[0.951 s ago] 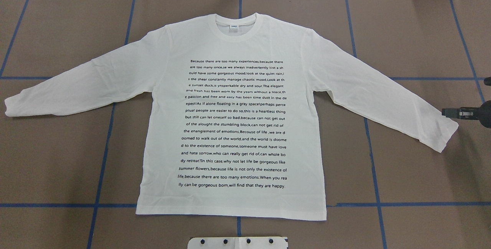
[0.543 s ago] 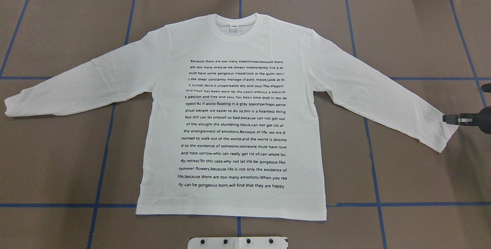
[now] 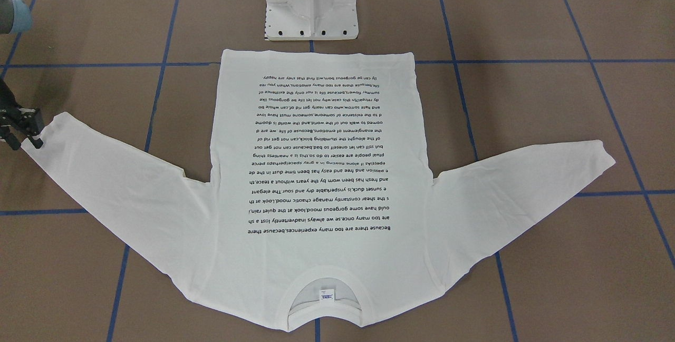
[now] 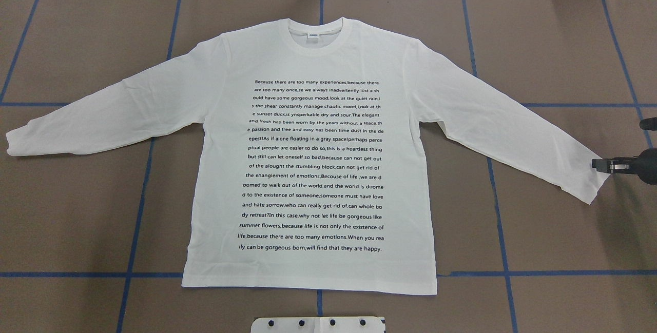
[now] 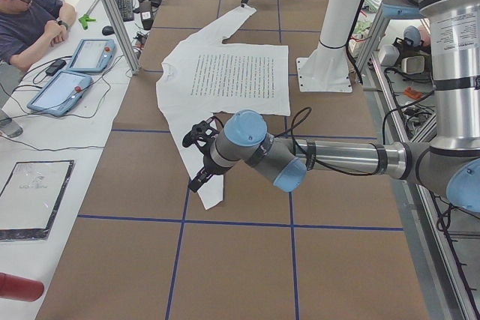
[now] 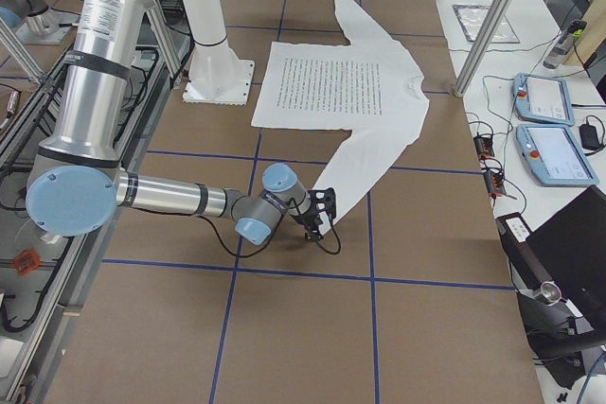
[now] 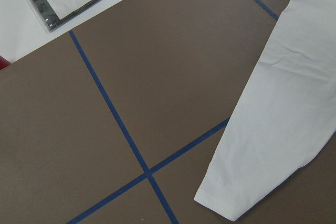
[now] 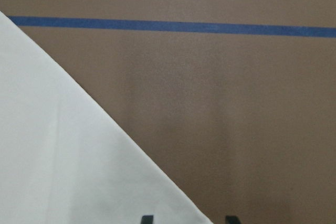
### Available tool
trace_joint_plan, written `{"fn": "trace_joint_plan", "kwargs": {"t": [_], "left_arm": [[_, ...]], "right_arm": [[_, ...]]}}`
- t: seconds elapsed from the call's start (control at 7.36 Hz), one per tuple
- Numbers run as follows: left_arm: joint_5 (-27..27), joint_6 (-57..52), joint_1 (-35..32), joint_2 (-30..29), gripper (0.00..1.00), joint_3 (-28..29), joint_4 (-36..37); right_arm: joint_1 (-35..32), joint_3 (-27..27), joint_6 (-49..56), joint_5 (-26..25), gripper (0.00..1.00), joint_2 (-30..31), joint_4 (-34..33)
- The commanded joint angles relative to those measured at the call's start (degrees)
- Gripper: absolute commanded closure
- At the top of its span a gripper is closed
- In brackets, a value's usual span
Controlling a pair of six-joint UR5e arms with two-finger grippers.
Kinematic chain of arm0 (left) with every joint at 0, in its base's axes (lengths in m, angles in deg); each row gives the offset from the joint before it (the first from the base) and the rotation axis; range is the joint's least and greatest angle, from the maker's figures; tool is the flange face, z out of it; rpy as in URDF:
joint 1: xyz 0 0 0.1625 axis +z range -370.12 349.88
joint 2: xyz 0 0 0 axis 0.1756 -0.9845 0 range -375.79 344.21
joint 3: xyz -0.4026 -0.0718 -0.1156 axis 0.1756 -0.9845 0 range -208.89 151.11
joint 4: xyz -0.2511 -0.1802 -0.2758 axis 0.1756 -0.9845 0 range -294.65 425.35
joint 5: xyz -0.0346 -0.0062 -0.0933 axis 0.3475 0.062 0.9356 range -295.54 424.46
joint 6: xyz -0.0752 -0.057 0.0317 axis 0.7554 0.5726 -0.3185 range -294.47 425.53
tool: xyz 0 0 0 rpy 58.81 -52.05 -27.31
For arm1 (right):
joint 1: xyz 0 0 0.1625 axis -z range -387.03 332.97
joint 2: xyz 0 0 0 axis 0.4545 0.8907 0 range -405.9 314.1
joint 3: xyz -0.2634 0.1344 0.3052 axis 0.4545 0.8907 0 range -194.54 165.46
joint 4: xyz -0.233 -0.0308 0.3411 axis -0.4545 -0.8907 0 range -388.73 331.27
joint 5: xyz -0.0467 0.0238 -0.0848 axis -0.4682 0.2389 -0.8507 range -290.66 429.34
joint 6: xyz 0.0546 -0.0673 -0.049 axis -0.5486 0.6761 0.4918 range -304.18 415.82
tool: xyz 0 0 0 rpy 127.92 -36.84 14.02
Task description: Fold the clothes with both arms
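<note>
Overhead exterior view: one white long-sleeved shirt [image 4: 313, 169] lies flat and print-up in the middle of the frame on the brown table [image 4: 564, 40]. Its collar is at the top and its hem at the bottom, just short of the single white base [image 4: 318, 324]. The two sleeves spread toward the left and right edges. The shirt looks light, soft and limp, so it would likely sag and crease when lifted; cuffs, shoulders and hem corners seem the sensible places to pinch.

There are two grippers. The right gripper [image 4: 598, 164] sits at the right-hand cuff [image 4: 590, 184], mid-right of the frame. Its wrist camera shows the fingertips [image 8: 147, 219] spread with the cuff edge between them, not yet pinched. The left gripper [image 5: 199, 170] hovers near the other cuff [image 5: 212, 198] in the side view; it is spread wide open.
</note>
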Motion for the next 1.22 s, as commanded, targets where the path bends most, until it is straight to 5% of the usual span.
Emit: {"fn": "trace_joint_plan", "kwargs": {"t": [0.0, 0.14, 0.41, 0.82, 0.95, 1.09], "left_arm": [[-0.03, 0.08, 0.0, 0.0, 0.0, -0.04, 0.0], [0.06, 0.08, 0.0, 0.0, 0.0, -0.04, 0.0], [0.06, 0.08, 0.0, 0.09, 0.0, -0.04, 0.0], [0.06, 0.08, -0.35, 0.09, 0.0, -0.3, 0.0], [0.06, 0.08, -0.44, 0.09, 0.0, -0.3, 0.0], [0.06, 0.08, -0.44, 0.0, 0.0, -0.22, 0.0]], "right_arm": [[0.33, 0.1, 0.02, -0.33, 0.5, 0.01, 0.0], [0.34, 0.11, 0.02, -0.33, 0.54, 0.1, 0.0], [0.34, 0.11, 0.02, -0.33, 1.0, 0.1, 0.0], [0.16, -1.37, 0.02, 0.46, 1.0, -0.43, -0.7], [-1.75, -4.43, 0.02, 2.38, 1.0, -1.47, -4.53], [-6.21, -9.51, 0.02, 4.57, 1.0, -6.36, -15.71]]}}
